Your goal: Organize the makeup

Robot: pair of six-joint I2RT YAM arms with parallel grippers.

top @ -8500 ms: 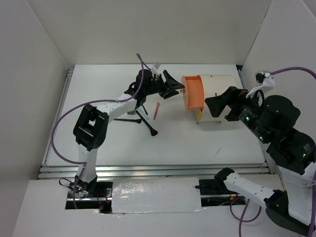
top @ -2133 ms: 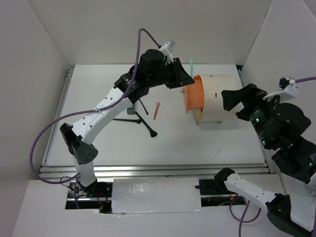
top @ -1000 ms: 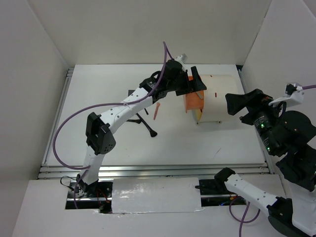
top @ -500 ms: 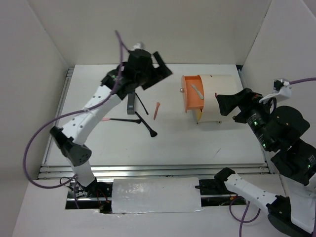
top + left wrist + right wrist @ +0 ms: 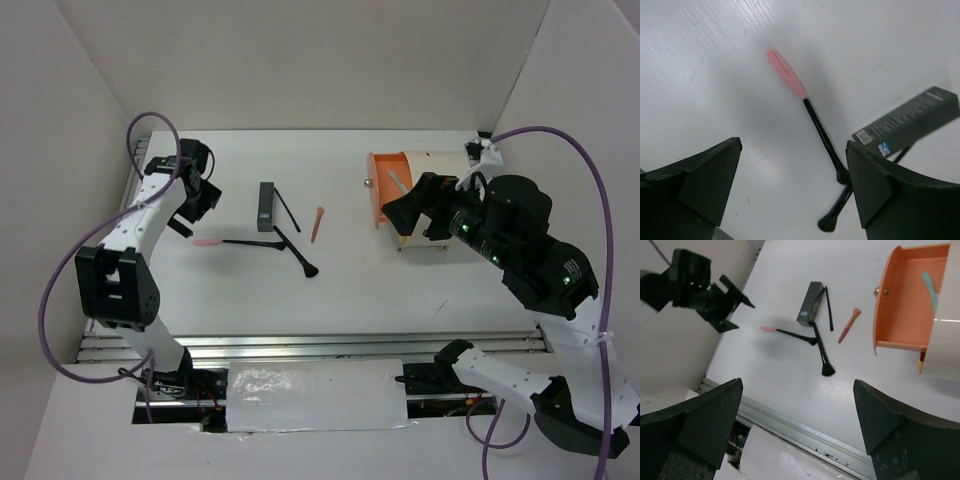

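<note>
While white counter carries loose makeup at centre-left, cream drum box sits right rear, orange drawer open, pale stick inside.
- Right hand: fingers spread wide, empty, above counter near drawer.
- Left hand: spread wide, empty, over pink-tipped applicator.
- Dark grey tube: flat, thin black stick just beside.
- Black brush: crosses applicator's end.
- Orange-pink stick: apart, between tube and drawer.

Illegible print on grey tube
</note>
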